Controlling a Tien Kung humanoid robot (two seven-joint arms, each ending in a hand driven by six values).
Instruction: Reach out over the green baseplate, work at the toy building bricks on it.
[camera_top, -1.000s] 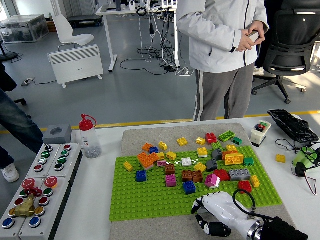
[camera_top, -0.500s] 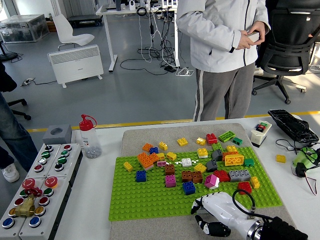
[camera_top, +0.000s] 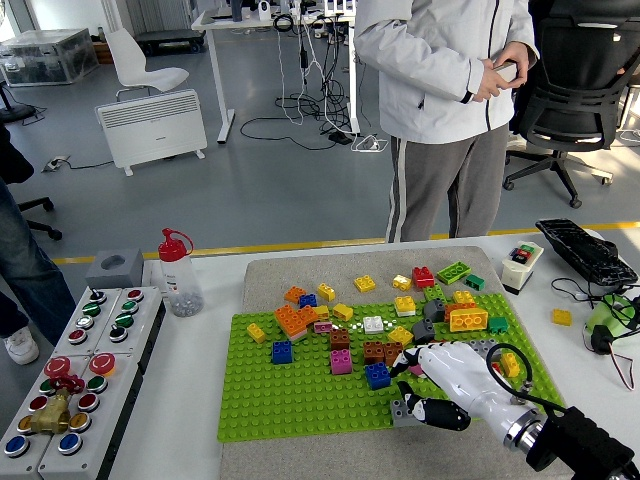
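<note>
Head view, items as I see them from my station.

Item 1: green baseplate (camera_top: 300, 400), lying flat on a grey mat (camera_top: 262, 275) on the white table (camera_top: 190, 400). Its near left part is bare studs.

Item 2: toy building bricks, scattered over the far half of the plate. I note an orange brick (camera_top: 294, 320) at the left of the group, a blue brick (camera_top: 283, 351) just in front of it, a small yellow brick (camera_top: 257, 332) to its left, a magenta brick (camera_top: 341, 361), a brown pair (camera_top: 383, 351), a blue brick (camera_top: 377, 375), a white brick (camera_top: 373, 324) and a large yellow brick (camera_top: 467, 319) at the right. A red brick (camera_top: 423, 275) and a green brick (camera_top: 452, 271) lie beyond the plate's far edge, on the mat.

Item 3: my right hand (camera_top: 440, 380), white-shelled with black fingers, reaching in from the lower right over the plate's near right part, close by the blue brick and brown pair. Fingers curled downward; I cannot tell whether they clasp a brick.

Item 4: left arm, none on screen.

Item 5: clear bottle with red cap (camera_top: 179, 272), upright, left of the mat.

Item 6: button panels (camera_top: 85, 355), at the table's left edge.

Item 7: a person in a pale jacket (camera_top: 440, 70) standing at the far side, hands clasped together at chest height, close behind the table.
</note>
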